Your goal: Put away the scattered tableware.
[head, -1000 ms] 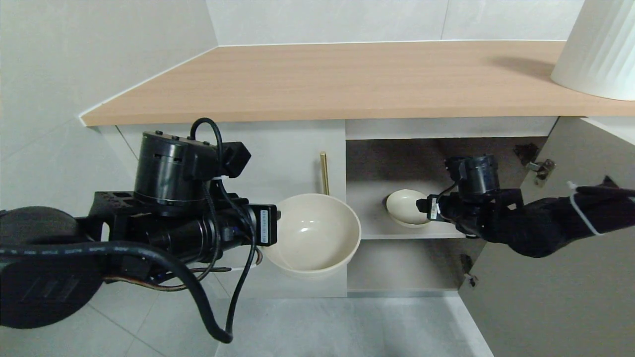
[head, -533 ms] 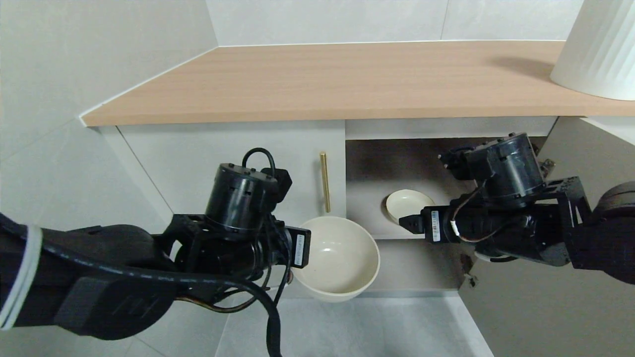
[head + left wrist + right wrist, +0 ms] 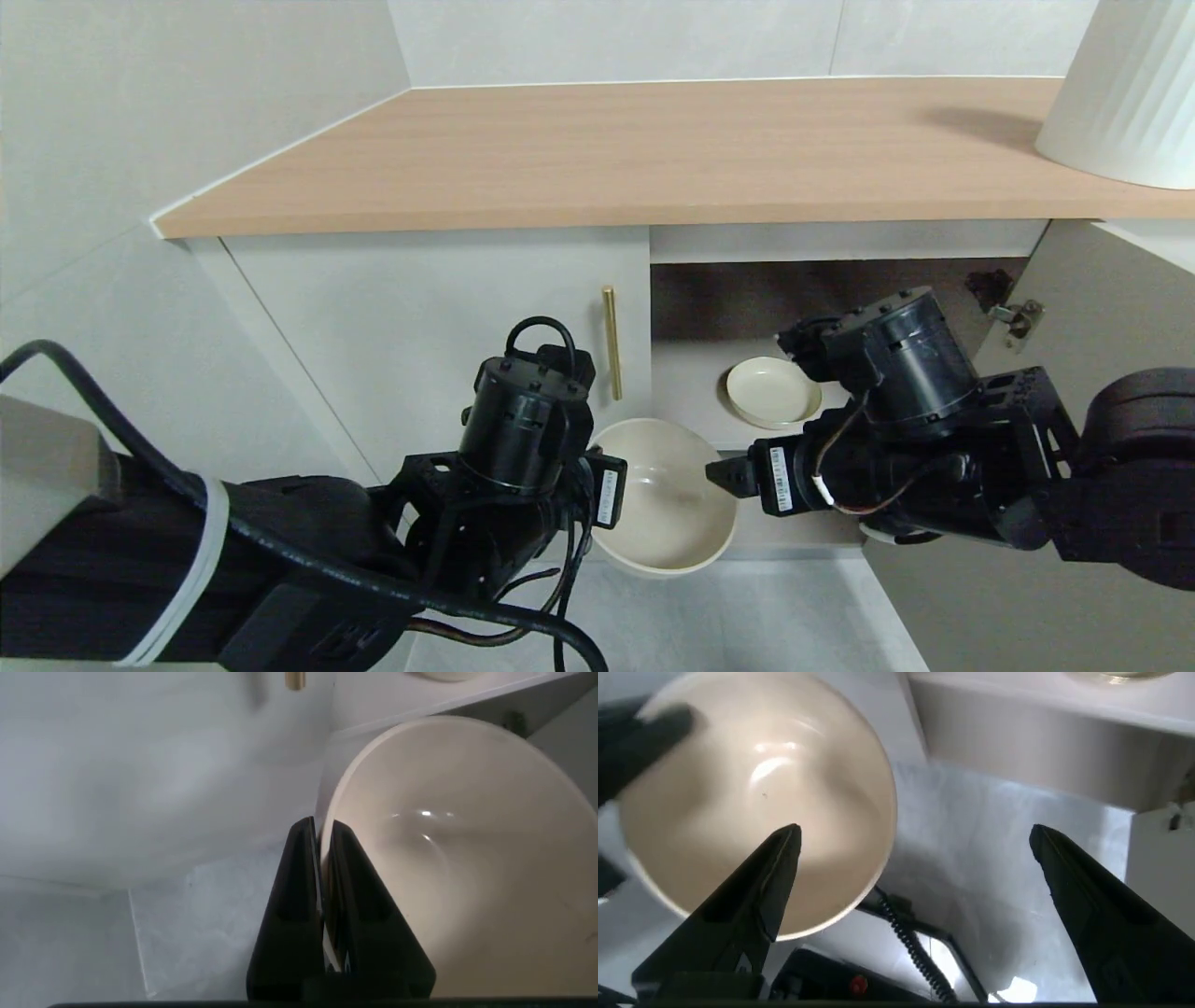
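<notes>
Hovering in the air in front of a low kitchen cabinet, a cream bowl (image 3: pixel 665 495) sits upright with its hollow facing up, low in the head view at about 6 o'clock, above the grey tiled floor (image 3: pixel 747 616). The left tool (image 3: pixel 322 845) holds it at the rim's 9 o'clock edge, its two dark fingers pressed together on the thin wall, one inside and one outside. The right tool (image 3: pixel 915 840) sits at the bowl's 3 o'clock side with its fingers spread wide. One fingertip lies over the bowl's near edge in the right wrist view, and whether it touches the rim cannot be told. Up at about 1 o'clock from the bowl, a small cream dish (image 3: pixel 773 392) lies flat on the shelf (image 3: pixel 686 411) inside the open cabinet compartment. The cabinet door (image 3: pixel 1102 299) stands swung out at 3 o'clock of that opening, its metal hinge showing near the top. At 11 o'clock from the bowl, a slim brass handle (image 3: pixel 611 343) runs upright along the edge of the closed neighbouring door (image 3: pixel 420 317). Above the cabinet, a pale wood worktop (image 3: pixel 653 149) spans the view, and a white ribbed container (image 3: pixel 1120 93) stands on it at the far 2 o'clock corner, against the light tiled wall.
</notes>
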Robot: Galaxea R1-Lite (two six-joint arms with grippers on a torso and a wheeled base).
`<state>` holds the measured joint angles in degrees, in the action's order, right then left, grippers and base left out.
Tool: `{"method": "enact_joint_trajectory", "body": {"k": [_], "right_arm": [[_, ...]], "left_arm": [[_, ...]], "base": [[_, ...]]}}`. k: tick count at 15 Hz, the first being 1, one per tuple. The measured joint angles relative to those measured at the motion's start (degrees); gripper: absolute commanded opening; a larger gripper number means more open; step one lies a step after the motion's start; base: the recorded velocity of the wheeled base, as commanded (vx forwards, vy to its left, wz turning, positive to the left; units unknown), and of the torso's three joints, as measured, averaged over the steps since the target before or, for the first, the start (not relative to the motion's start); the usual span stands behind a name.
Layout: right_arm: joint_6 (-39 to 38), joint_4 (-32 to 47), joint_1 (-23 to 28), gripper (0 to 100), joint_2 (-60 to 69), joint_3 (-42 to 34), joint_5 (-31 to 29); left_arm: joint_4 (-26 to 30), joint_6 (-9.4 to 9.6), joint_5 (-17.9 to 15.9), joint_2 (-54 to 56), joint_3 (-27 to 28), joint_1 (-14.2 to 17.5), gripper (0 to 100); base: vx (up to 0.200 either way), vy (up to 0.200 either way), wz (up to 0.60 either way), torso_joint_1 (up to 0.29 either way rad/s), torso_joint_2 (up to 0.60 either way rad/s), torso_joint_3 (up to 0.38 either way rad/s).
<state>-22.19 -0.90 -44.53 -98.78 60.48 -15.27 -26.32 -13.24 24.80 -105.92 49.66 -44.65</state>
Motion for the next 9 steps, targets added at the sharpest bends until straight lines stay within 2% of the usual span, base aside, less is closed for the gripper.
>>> {"method": "enact_joint_trajectory", "body": {"k": [3,9], "right_arm": [[-1.21,-0.21,0.00,100,-1.63,0.33,1.56],[-4.44,-0.24,1.01,100,-2.43,1.04,7.18]], "left_arm": [[-1.67,1.12,0.52,1.21,-1.05,-0.82,0],[-1.79,1.15,0.60,3.72,-1.95,-1.87,0]], "base": [[0.000,0.000,0.00,0.000,0.00,0.000],[0.000,0.000,0.00,0.000,0.00,0.000]]}}
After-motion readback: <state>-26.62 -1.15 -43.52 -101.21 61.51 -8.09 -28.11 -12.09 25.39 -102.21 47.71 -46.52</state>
